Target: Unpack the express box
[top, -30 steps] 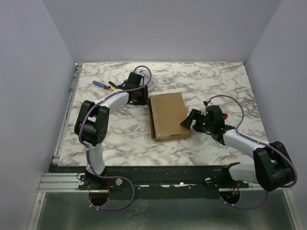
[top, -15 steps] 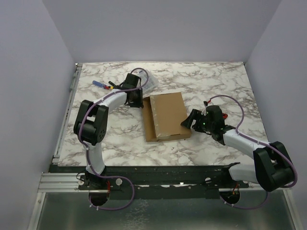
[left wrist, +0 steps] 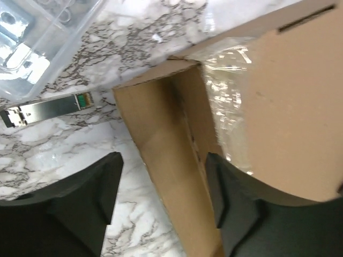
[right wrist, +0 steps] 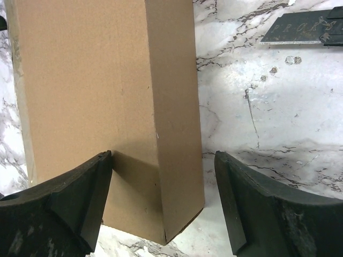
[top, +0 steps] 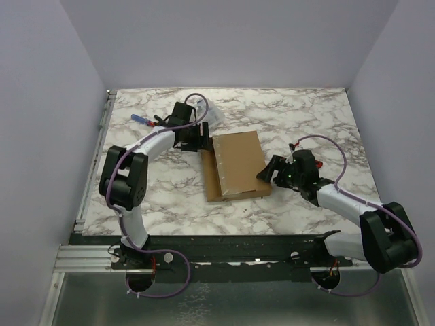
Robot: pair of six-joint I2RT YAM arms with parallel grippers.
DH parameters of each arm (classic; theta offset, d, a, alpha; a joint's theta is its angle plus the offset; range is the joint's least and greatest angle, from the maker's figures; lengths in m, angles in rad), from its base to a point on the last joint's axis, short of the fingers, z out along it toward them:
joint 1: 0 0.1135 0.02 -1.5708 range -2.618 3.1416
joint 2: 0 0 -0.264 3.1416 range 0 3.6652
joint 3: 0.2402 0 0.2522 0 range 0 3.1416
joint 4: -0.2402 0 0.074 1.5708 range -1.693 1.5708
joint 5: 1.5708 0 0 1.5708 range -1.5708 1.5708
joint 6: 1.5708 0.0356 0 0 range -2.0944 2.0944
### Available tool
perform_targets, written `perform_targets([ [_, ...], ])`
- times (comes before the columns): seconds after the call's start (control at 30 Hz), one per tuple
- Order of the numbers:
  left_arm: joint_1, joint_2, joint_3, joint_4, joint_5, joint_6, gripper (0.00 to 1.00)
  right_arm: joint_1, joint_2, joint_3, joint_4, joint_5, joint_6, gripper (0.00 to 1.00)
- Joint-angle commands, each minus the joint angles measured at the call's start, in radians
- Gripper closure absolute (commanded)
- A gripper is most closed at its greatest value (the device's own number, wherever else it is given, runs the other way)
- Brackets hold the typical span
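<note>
Express box (top: pixel 238 163) sits mid-table w/ just its left flap (top: pixel 209 178) folded out, lid still down, nothing unpacked yet; left gripper (top: pixel 197 139) & right gripper (top: pixel 266 173) both spread open at its edges, holding nothing.

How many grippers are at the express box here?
2. The left gripper straddles the opened side flap at the far left corner of the express box; the right gripper straddles its right side wall. Both stand open, neither gripping.
</note>
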Motion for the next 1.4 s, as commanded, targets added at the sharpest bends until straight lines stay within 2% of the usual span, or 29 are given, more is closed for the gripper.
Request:
perform_targets([
  [0.0, 0.020, -0.123, -0.060, 0.053, 0.131, -0.016, 0.24, -0.001, -0.007, -0.027, -0.059, 0.029, -0.036, 0.19],
  [0.07, 0.024, -0.164, -0.117, 0.079, 0.174, -0.042, 0.20, -0.002, -0.008, -0.027, -0.059, 0.025, -0.039, 0.18],
  [0.2, 0.026, -0.245, -0.244, 0.106, 0.226, -0.077, 0.20, -0.001, -0.010, -0.028, -0.056, 0.014, -0.044, 0.18],
  [0.4, 0.019, -0.335, -0.442, 0.225, 0.264, -0.163, 0.27, -0.001, -0.005, -0.030, -0.044, -0.005, -0.053, 0.18],
  [0.53, -0.012, -0.328, -0.522, 0.301, 0.269, -0.202, 0.28, -0.001, -0.004, -0.030, -0.042, -0.015, -0.056, 0.18],
  [0.63, -0.044, -0.296, -0.541, 0.339, 0.246, -0.214, 0.32, -0.001, -0.017, -0.034, -0.041, -0.016, -0.057, 0.18],
  [0.77, -0.054, -0.270, -0.548, 0.366, 0.214, -0.231, 0.46, -0.001, -0.036, -0.044, -0.034, -0.018, -0.057, 0.17],
  [0.9, -0.055, -0.255, -0.550, 0.375, 0.186, -0.236, 0.55, -0.001, -0.034, -0.042, -0.039, -0.021, -0.060, 0.17],
  [1.23, -0.058, -0.172, -0.570, 0.499, 0.219, -0.305, 0.59, -0.001, -0.037, -0.044, -0.037, -0.018, -0.058, 0.17],
  [1.37, -0.059, -0.122, -0.562, 0.531, 0.232, -0.320, 0.74, -0.001, -0.034, -0.043, -0.035, -0.030, -0.064, 0.16],
])
